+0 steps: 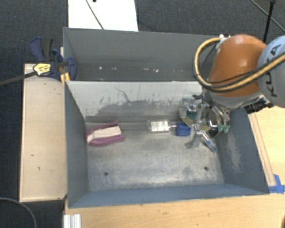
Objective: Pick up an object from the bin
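**Orange-capped wrist low at the bin's right, three loose things on the floor**

Orange cover [238, 63] on the arm's wrist sits highest, with one yellow-and-black cable [204, 82] looped around it. Below it, the gripper [196, 137] is down near the floor of the grey bin [147, 194], towards the right and close to the back wall. Whether it is spread or pressed together cannot be told from this angle.

Three things lie on the floor, in a rough row along the back. One small blue block [182, 130] is nearest the gripper, just beside it on its left; nothing shows whether the two touch or whether the block is pinched. One silvery-clear piece [158, 126] lies right next to the block, on the block's left. One pink-and-white thing [105, 134], longish and lying flat, rests well apart from both, near the left wall. A small blue bit at the gripper's lower right is too unclear to name.
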Motion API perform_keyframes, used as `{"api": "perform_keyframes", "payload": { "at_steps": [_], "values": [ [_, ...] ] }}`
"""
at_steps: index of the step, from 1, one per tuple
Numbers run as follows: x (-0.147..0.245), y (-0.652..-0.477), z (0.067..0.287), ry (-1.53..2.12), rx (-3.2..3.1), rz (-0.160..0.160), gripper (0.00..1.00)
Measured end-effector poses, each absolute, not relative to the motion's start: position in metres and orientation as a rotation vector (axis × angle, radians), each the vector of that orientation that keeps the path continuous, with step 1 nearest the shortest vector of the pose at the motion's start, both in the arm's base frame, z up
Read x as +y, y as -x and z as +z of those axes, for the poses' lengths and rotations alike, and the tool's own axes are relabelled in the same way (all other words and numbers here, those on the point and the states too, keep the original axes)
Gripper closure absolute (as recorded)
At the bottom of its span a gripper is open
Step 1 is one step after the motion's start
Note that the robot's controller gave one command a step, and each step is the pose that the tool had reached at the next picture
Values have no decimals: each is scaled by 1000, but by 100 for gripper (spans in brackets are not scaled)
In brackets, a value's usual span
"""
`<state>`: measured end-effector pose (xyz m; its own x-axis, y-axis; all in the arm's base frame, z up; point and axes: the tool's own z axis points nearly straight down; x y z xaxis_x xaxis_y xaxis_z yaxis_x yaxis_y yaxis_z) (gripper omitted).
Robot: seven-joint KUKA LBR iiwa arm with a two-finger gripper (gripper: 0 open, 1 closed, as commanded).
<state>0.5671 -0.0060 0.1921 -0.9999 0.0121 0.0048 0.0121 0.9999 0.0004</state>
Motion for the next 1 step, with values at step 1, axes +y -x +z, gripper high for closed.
{"api": "perform_keyframes", "payload": {
  "at_steps": [1],
  "values": [
    [38,-595,71,49,-3154,-4,0]
  ]
}}
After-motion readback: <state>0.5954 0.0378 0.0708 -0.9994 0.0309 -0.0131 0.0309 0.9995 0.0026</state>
